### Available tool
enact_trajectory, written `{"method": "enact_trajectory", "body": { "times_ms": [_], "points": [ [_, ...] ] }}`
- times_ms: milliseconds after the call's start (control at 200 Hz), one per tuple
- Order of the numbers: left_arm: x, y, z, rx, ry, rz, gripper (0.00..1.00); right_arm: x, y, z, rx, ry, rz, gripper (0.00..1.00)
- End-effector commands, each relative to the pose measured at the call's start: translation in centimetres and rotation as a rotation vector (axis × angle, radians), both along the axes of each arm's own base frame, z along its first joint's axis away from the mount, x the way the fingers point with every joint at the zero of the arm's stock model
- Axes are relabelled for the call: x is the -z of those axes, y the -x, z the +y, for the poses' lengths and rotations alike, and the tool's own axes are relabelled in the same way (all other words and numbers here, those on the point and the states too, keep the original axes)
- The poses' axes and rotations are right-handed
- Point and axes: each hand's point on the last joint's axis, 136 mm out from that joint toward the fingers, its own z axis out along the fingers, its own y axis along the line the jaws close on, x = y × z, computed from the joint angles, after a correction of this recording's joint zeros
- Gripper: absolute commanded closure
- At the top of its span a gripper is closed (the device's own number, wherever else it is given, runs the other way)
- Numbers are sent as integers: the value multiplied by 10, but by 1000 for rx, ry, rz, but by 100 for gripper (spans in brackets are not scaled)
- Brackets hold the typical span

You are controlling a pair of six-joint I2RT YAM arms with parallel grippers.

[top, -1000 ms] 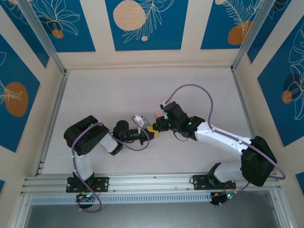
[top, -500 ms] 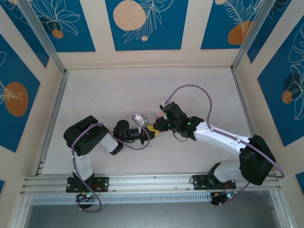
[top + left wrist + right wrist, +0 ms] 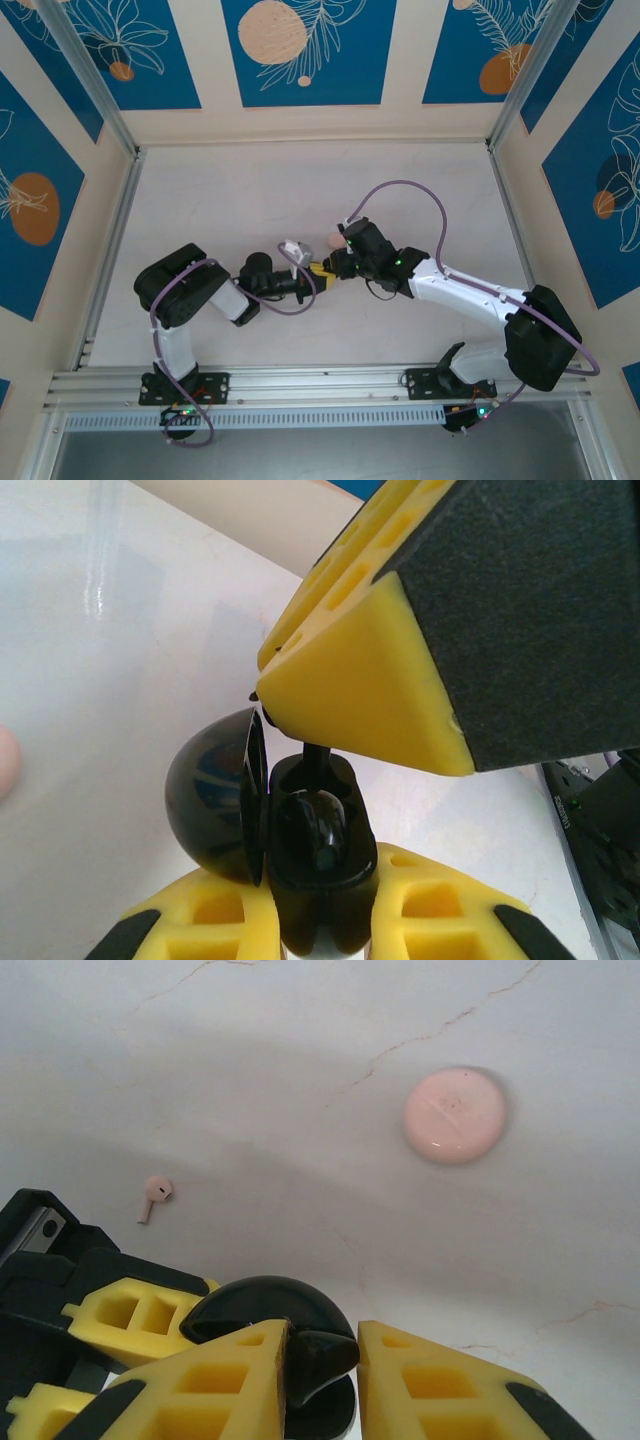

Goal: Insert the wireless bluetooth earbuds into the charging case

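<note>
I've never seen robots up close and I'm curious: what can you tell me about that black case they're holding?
The black charging case is round, glossy and plastic-looking. Its domed lid is hinged open, standing on edge beside the base. The left gripper clamps the base between its yellow fingers. A black earbud sits in a well, stem up, apparently pinched by the right gripper.

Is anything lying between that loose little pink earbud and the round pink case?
Nothing lies between them: the pink earbud and the pink case sit apart on the bare table. The case looks closed, though, so its own lid would bar the way.
</note>
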Motion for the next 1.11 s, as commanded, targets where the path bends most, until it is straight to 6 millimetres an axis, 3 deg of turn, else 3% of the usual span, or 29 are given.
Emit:
{"method": "enact_trajectory", "body": {
  "times_ms": [0,900,1100],
  "points": [
    [-33,-5,-6,-14,72,-66,94,5,12,-3,-21,14,15,76],
    [-37,-2,0,-15,14,-296,93,15,27,5,28,-75,175,76],
    [-36,-1,-1,-9,9,-311,93,10,28,7,27,-103,191,66]
  ]
}}
